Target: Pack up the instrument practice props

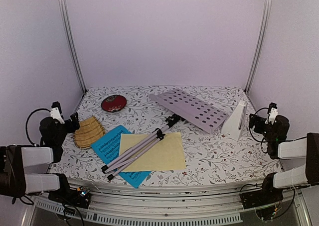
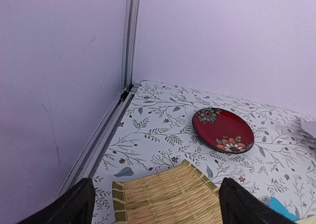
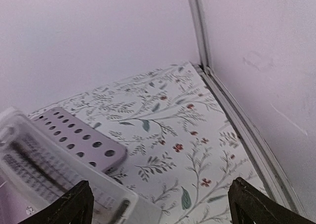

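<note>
A white perforated music-stand desk (image 1: 192, 108) lies at the back, its silver tripod legs (image 1: 139, 149) stretched across a pale-yellow sheet (image 1: 154, 154) and a blue sheet (image 1: 115, 149). A white pyramid metronome (image 1: 236, 120) stands at the right; it also shows in the right wrist view (image 3: 44, 179), beside the desk (image 3: 74, 140). My left gripper (image 1: 67, 121) is open and empty by the table's left edge, over the bamboo tray. My right gripper (image 1: 259, 121) is open and empty, just right of the metronome.
A yellow woven bamboo tray (image 1: 88, 131) lies at the left, also in the left wrist view (image 2: 168, 197). A round red dish (image 1: 113, 103) sits behind it, seen too in the left wrist view (image 2: 223, 130). Lilac walls and metal posts enclose the floral tabletop (image 1: 209, 151).
</note>
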Robot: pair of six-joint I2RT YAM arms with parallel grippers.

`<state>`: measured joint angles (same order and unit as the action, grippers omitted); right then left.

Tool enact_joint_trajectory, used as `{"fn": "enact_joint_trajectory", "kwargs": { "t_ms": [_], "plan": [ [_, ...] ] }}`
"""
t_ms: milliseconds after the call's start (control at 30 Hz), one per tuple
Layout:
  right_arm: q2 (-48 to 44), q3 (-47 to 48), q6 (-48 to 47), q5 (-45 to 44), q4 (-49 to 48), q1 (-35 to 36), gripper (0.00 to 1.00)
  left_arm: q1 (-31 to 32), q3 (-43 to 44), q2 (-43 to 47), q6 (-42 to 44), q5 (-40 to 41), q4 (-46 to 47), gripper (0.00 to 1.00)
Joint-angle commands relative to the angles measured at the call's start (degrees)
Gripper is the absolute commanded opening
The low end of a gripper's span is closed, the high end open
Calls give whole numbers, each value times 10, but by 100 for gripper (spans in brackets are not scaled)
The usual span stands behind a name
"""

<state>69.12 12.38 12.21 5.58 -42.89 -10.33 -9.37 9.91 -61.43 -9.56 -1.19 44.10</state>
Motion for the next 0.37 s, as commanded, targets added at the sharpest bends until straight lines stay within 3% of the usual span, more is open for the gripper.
{"fn": "enact_joint_trajectory", "kwargs": {
  "t_ms": [0,333],
  "plan": [
    [16,-18,-67,75,-144,12,97,28,6,-35,29,0,53,89],
    [75,-2,-81,75,-217,38,97,93,48,-100,56,61,38,91]
  ]
}}
